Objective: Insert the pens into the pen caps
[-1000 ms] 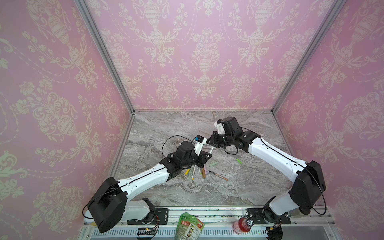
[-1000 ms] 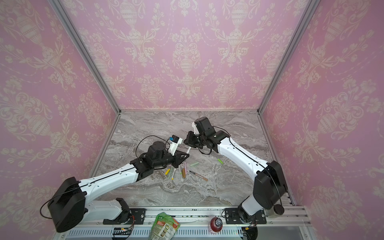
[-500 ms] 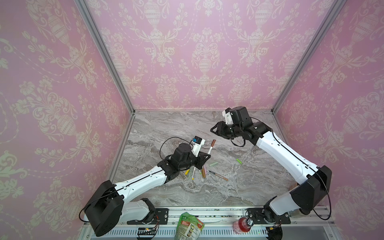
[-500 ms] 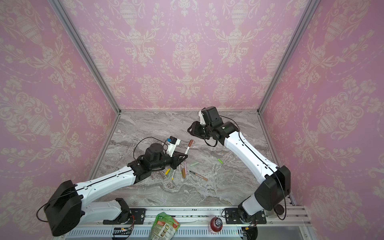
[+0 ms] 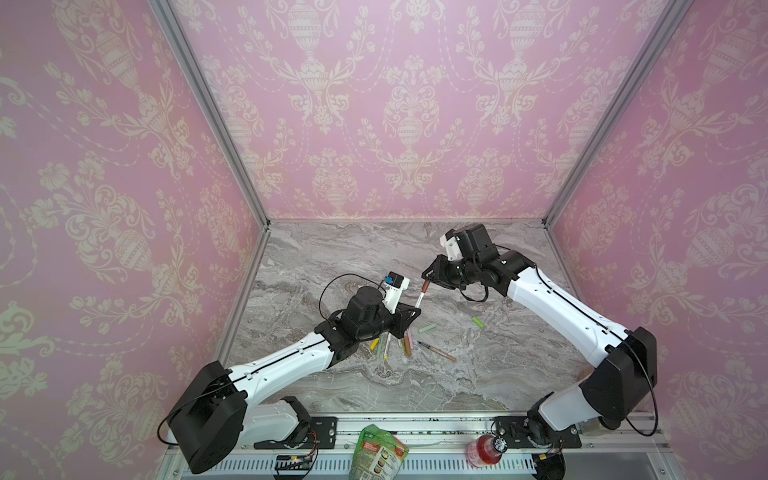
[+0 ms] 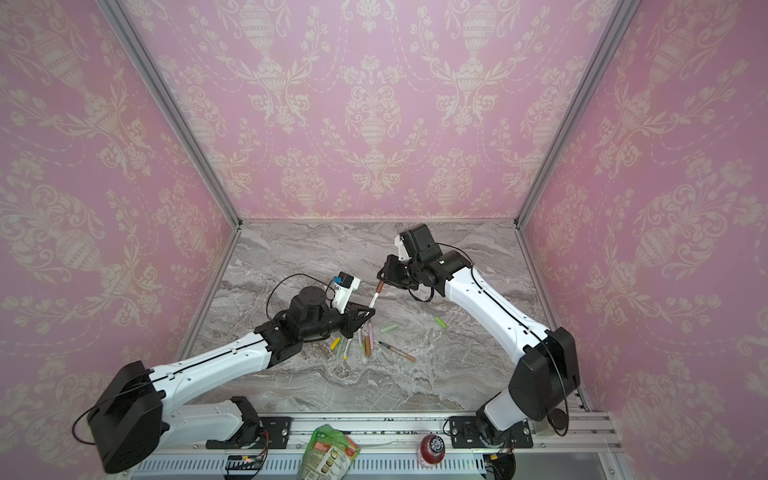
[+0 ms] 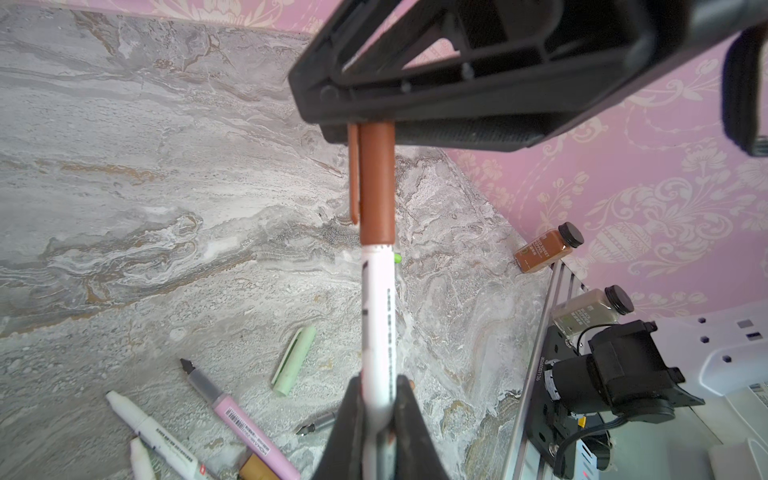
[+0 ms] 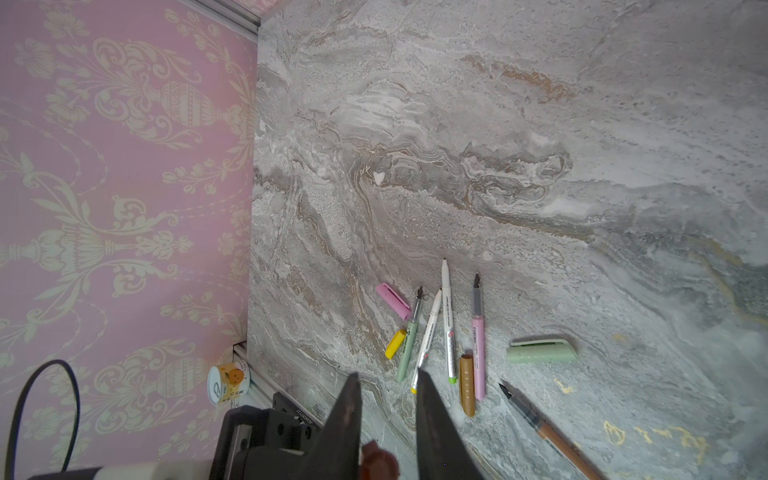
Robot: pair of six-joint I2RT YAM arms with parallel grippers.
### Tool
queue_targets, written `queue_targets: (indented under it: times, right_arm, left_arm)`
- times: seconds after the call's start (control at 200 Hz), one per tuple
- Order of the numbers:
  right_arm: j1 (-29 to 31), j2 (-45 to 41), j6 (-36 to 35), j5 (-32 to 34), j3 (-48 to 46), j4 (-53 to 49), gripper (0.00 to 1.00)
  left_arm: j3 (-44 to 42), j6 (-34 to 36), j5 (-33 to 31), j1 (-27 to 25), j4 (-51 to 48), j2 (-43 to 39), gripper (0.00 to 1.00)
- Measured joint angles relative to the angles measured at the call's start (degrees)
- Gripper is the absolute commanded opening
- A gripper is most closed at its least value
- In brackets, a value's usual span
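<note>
My left gripper (image 5: 415, 309) (image 7: 376, 380) is shut on the lower barrel of a white pen (image 5: 419, 299) (image 7: 376, 316), held up above the table. A brown pen cap (image 5: 425, 286) (image 7: 376, 183) sits on the pen's top end. My right gripper (image 5: 428, 276) (image 8: 386, 374) straddles the far end of that brown cap (image 8: 378, 461); its fingers stand apart, and the cap lies against one with a gap to the other. On the marble lie more pens (image 8: 448, 320) and caps: pink (image 8: 392, 301), yellow (image 8: 395, 344), tan (image 8: 467, 386), pale green (image 8: 542, 350), lime green (image 5: 478, 322).
The loose pens cluster under my left wrist, with a tan-barrelled pen (image 8: 552, 432) to their right. A green pouch (image 5: 376, 455) and a red bottle (image 5: 484, 451) sit at the front rail. Two small bottles (image 7: 544, 249) stand by the right wall. Pink walls enclose three sides.
The right gripper opened and drew back to the rear, then came back to the cap's end with its jaws narrowing. The left arm kept the pen still.
</note>
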Motion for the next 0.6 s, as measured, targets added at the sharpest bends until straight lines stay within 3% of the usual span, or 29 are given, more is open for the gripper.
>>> queue_targets:
  times: [0.15, 0.37, 0.6]
  right_arm:
    - [0.6, 0.4, 0.0, -0.6, 0.0, 0.2, 0.25]
    - [0.9, 0.4, 0.8, -0.7, -0.1, 0.8, 0.02]
    - [1.0, 1.2, 1.2, -0.6, -0.2, 1.9, 0.0]
  left_arm:
    - [0.4, 0.0, -0.3, 0.0, 0.3, 0.9, 0.0]
    - [0.5, 0.0, -0.6, 0.0, 0.9, 1.3, 0.0]
    - [0.5, -0.5, -1.9, 0.0, 0.9, 1.4, 0.0]
